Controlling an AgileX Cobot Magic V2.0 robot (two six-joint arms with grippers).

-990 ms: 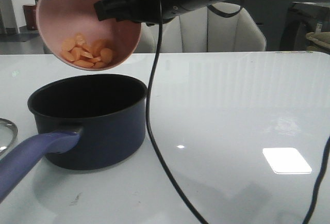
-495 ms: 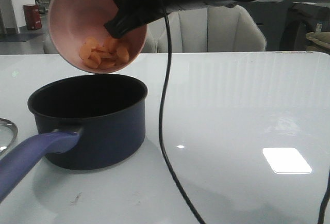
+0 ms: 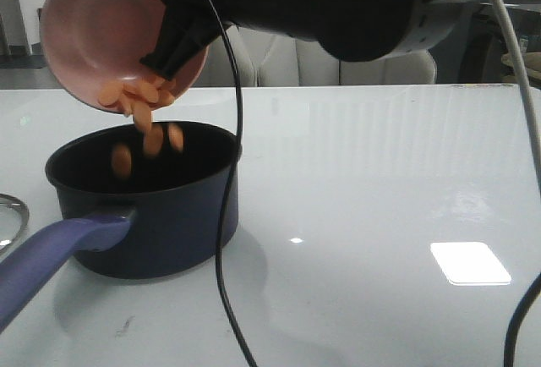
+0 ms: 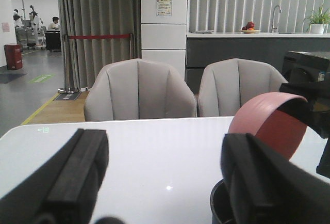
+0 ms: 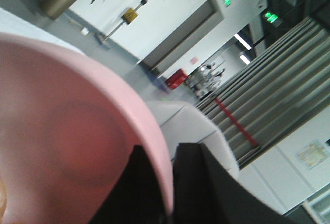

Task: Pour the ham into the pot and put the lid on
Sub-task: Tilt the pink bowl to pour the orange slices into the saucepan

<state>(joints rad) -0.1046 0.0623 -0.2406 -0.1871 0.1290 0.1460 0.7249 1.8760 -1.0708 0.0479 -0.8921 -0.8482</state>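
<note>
My right gripper (image 3: 173,33) is shut on the rim of the pink bowl (image 3: 93,29) and holds it steeply tilted above the pot (image 3: 161,215). The orange ham pieces (image 3: 135,95) slide off the bowl's lower lip, and three (image 3: 152,140) are falling into the pot's black inside. The pot is navy with a purple-blue handle (image 3: 51,257) pointing to the near left. The right wrist view shows the bowl (image 5: 62,131) with its rim clamped between the fingers (image 5: 206,182). My left gripper (image 4: 165,177) is open and empty; the bowl (image 4: 270,123) and pot rim (image 4: 219,203) show beside it. The lid's metal rim (image 3: 10,215) peeks in at the left edge.
The white glossy table (image 3: 380,198) spreads to the right of the pot. A black cable (image 3: 224,240) hangs from the right arm in front of the pot. Grey chairs (image 3: 372,54) stand behind the table's far edge.
The right gripper has tipped the bowl further and shifted it left. The ham, which lay in the bowl before, now spills over the lip into the pot.
</note>
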